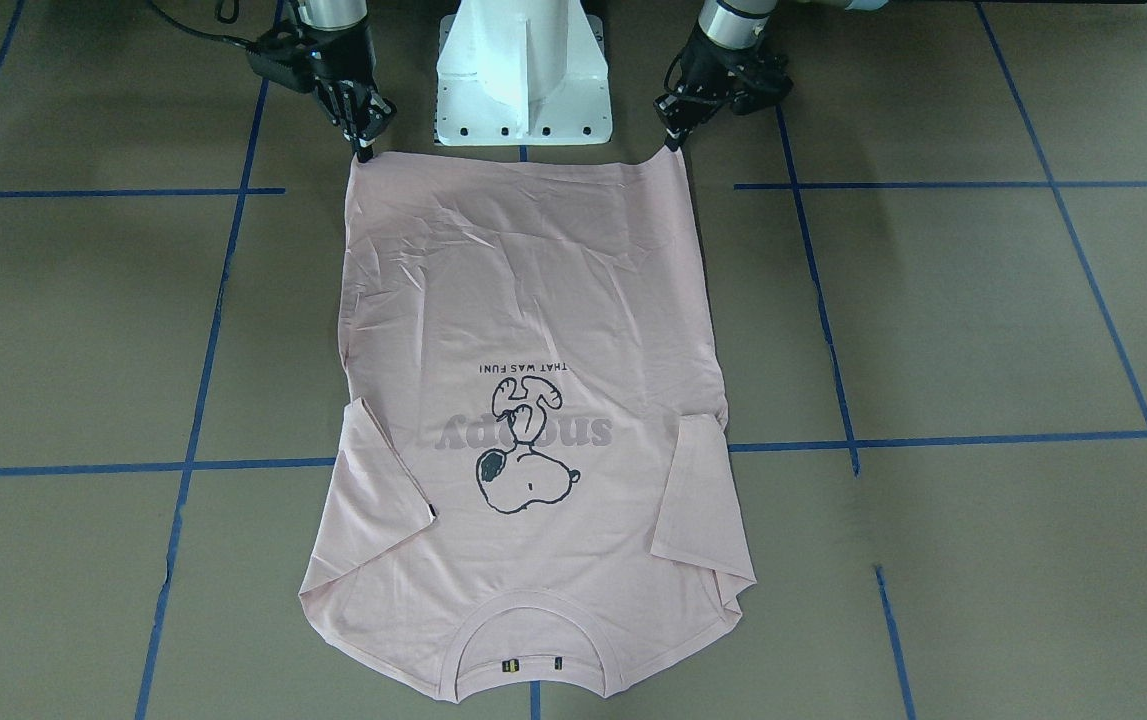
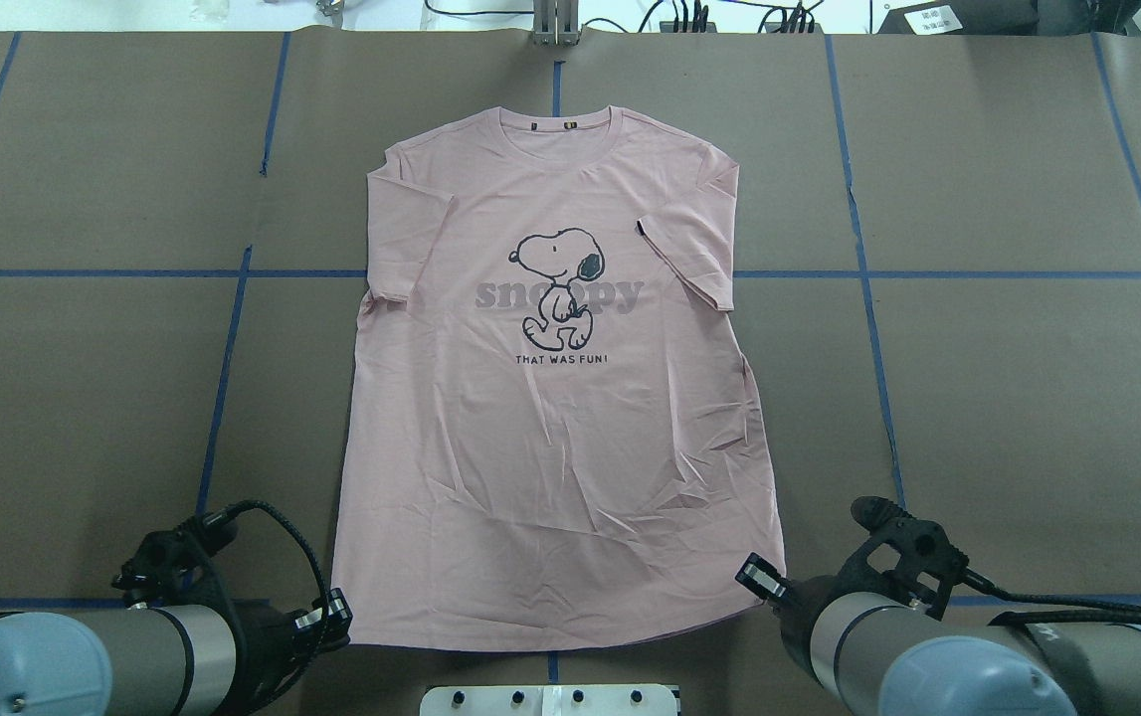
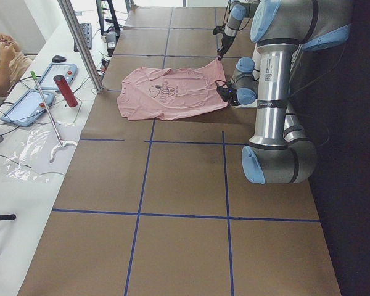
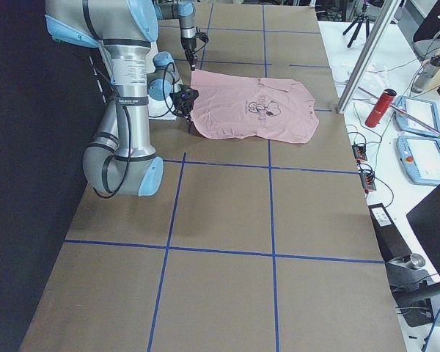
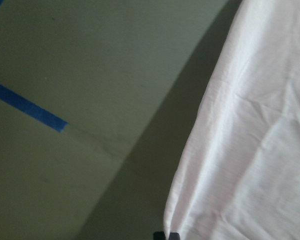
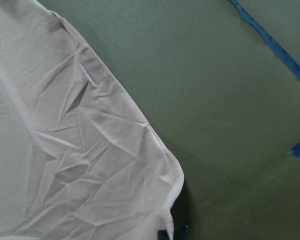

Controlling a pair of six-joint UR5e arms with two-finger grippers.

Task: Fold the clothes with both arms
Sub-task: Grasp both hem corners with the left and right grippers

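Observation:
The pale pink T-shirt (image 2: 550,428) lies flat on the brown table, dog print up, neck at the far side and hem toward the robot. Both sleeves lie folded in over the body. My left gripper (image 2: 336,615) is at the hem's left corner, shut on the fabric; in the left wrist view the cloth (image 5: 250,150) gathers to a pinch at its fingertips (image 5: 166,235). At the other hem corner, my right gripper (image 2: 757,582) is shut on the cloth (image 6: 65,150) in the same way. In the front-facing view the left gripper (image 1: 674,143) and right gripper (image 1: 365,150) hold the two corners slightly raised.
The white pedestal base (image 1: 523,80) stands just behind the hem, between the arms. Blue tape lines (image 2: 232,328) grid the table. A side bench holds tablets and a red bottle (image 3: 66,90); a metal post (image 3: 80,43) rises beside it, and a person sits at its far end.

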